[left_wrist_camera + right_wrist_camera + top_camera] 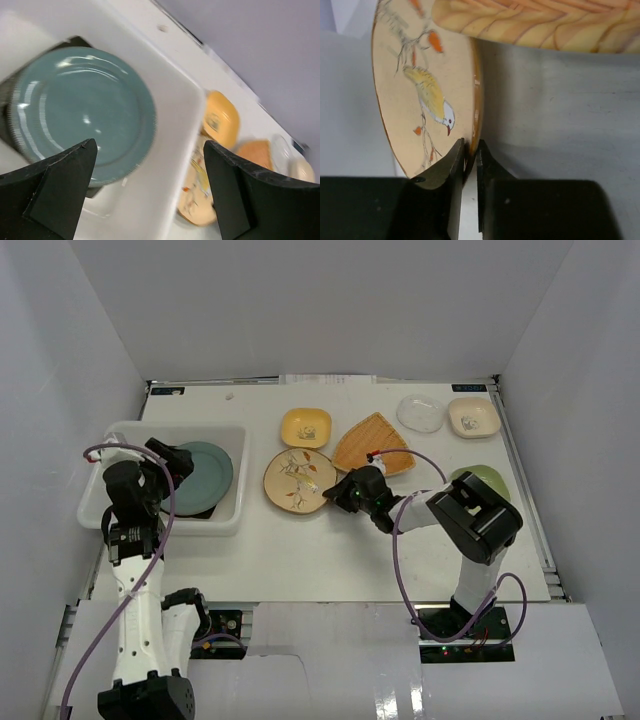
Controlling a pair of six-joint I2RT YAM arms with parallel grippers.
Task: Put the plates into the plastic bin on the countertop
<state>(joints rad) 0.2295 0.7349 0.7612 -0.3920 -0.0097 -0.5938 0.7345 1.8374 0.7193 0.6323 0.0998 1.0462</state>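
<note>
The right gripper (470,150) is clamped on the right rim of the floral cream plate (420,90), which lies on the countertop (300,550) just right of the plastic bin (240,485), so the carry likely runs leftward. The left gripper (150,165) hangs wide apart over the bin's teal plate (75,110).

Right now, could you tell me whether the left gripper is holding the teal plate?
No, the left gripper hangs wide open above the teal plate, which lies in the plastic bin.

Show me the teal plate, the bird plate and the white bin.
teal plate (212,476): top view, on its middle.
bird plate (426,94): right wrist view, on the painted face.
white bin (200,428): top view, on its far rim.
</note>
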